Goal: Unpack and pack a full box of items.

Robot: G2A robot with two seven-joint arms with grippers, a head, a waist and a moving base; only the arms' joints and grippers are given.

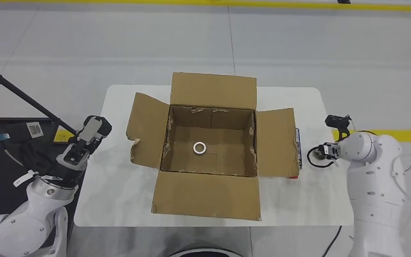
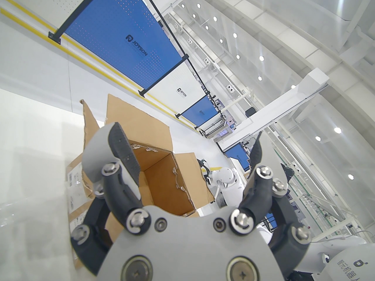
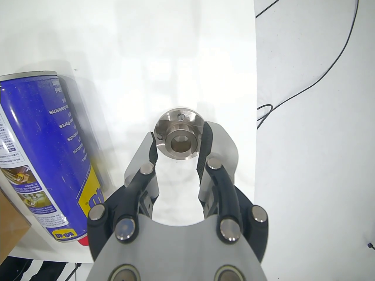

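An open cardboard box [image 1: 209, 109] stands in the middle of the white table [image 1: 115, 193], all its flaps folded outward. A small metal ring [image 1: 200, 148] lies on its floor. A blue spray can [image 3: 44, 153] lies on the table by the box's right flap, also seen from above [image 1: 298, 151]. My right gripper [image 3: 178, 147] is near the table's right edge, part open around a metal flange [image 3: 179, 138] with a hollow hub. At the table's left edge my left gripper [image 2: 187, 144] is open with nothing between its fingers, pointing toward the box [image 2: 164, 174].
The table's right edge [image 3: 254, 118] runs close beside the right gripper, with a black cable [image 3: 337, 59] on the floor beyond it. Printed labels are on the box's outer side. A black stand [image 1: 29, 99] leans left of the table.
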